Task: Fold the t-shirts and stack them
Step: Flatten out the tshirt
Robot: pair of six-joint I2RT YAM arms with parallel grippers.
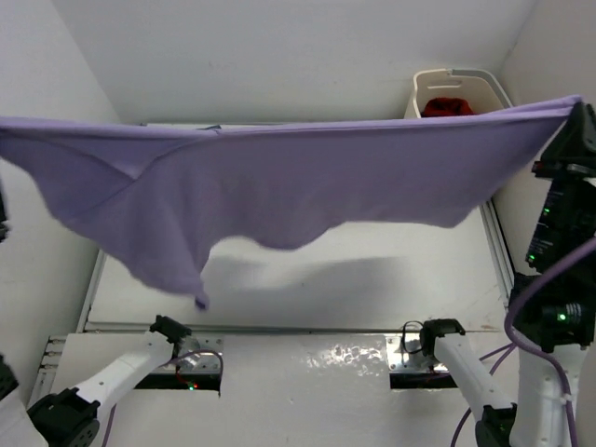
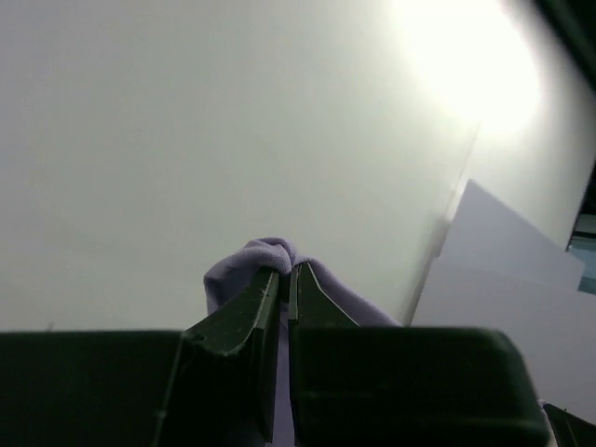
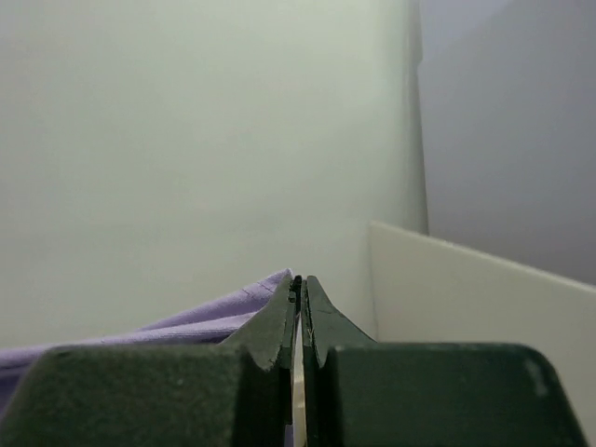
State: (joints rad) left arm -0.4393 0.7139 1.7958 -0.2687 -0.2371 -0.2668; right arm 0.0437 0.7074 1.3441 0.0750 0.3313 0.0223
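Observation:
A lavender t-shirt hangs stretched wide in the air above the table, its top edge taut from the left border to the top right. My right gripper holds its right end, with jaws shut on a thin fold of the lavender t-shirt in the right wrist view, right gripper. My left gripper is shut on a bunched corner of the lavender t-shirt; in the top view it lies beyond the left border. A red t-shirt lies in the basket.
A cream laundry basket stands at the back right corner. The white table lies below the hanging cloth, with walls close on both sides. The arm bases sit at the near edge.

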